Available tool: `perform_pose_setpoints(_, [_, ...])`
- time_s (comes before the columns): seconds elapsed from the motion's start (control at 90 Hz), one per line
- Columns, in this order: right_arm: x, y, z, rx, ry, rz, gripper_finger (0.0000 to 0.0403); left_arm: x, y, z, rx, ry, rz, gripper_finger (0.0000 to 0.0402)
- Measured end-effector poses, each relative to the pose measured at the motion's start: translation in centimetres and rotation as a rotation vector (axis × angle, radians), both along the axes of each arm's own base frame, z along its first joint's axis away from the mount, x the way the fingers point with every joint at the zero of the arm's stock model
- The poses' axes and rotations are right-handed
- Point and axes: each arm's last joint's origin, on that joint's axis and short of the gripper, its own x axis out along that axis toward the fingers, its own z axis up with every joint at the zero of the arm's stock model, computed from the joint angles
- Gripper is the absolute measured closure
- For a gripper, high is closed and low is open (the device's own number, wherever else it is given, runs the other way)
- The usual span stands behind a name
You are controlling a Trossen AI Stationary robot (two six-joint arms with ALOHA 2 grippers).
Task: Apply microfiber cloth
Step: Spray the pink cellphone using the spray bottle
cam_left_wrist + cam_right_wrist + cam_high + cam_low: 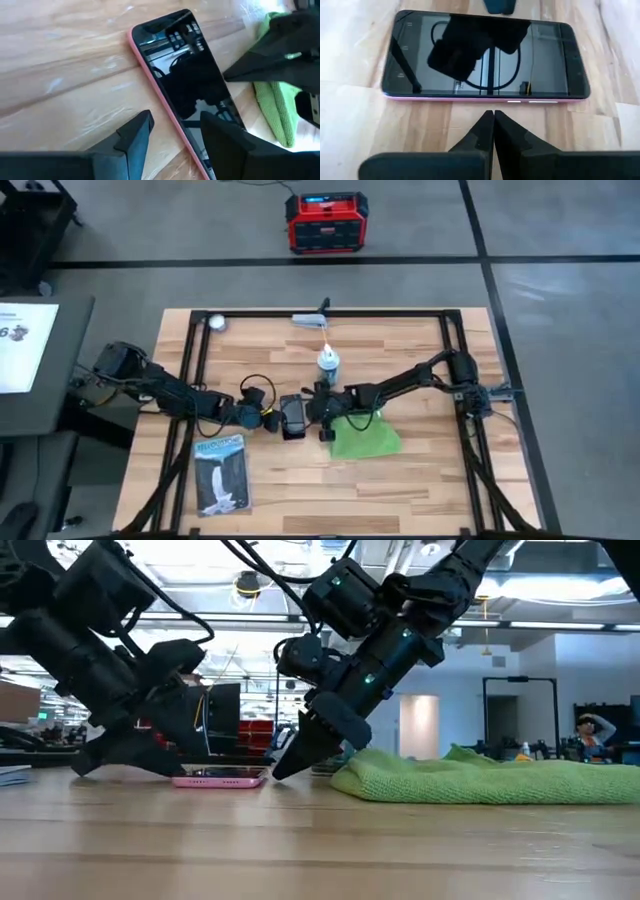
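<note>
A pink phone with a black screen lies flat on the wooden table, between my two grippers. The green microfiber cloth lies rumpled on the table just right of it, under my right arm; in the low view the cloth is a low heap. My left gripper is open at the phone's long left side. My right gripper is shut and holds nothing. Its tips are down at the table, a little short of the phone's long pink edge, and it does not touch the cloth. My left gripper stands open, slanting down from the table's left. One finger is at the phone's long side, near the middle, and in the low view it reaches down to the phone's edge. The other finger is beside the phone, over bare table. The phone lies flat.
A blue-grey booklet lies near the front left. A spray bottle stands behind the phone. A grey tool and a small ball lie at the far edge. Free room is at the front right.
</note>
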Motion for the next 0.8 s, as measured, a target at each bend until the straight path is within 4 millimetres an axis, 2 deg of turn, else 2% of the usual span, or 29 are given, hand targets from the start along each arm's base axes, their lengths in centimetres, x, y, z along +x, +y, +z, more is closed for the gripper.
perform_pose_setpoints(0.422, [0.3,0.3,0.4,0.009,-0.052,0.011,0.0403,0.2,0.1,0.1,-0.014,-0.025,-0.005,0.0241])
perform_pose_setpoints(0.633, [0.8,-0.1,-1.7,0.05,-0.016,0.02,0.0403,0.2,0.1,0.1,-0.012,-0.023,-0.014,0.0241])
perform_pose_setpoints(0.8, [1.2,0.1,-1.7,0.052,-0.009,0.022,0.0403,0.2,0.1,0.1,-0.01,-0.022,-0.017,0.0241])
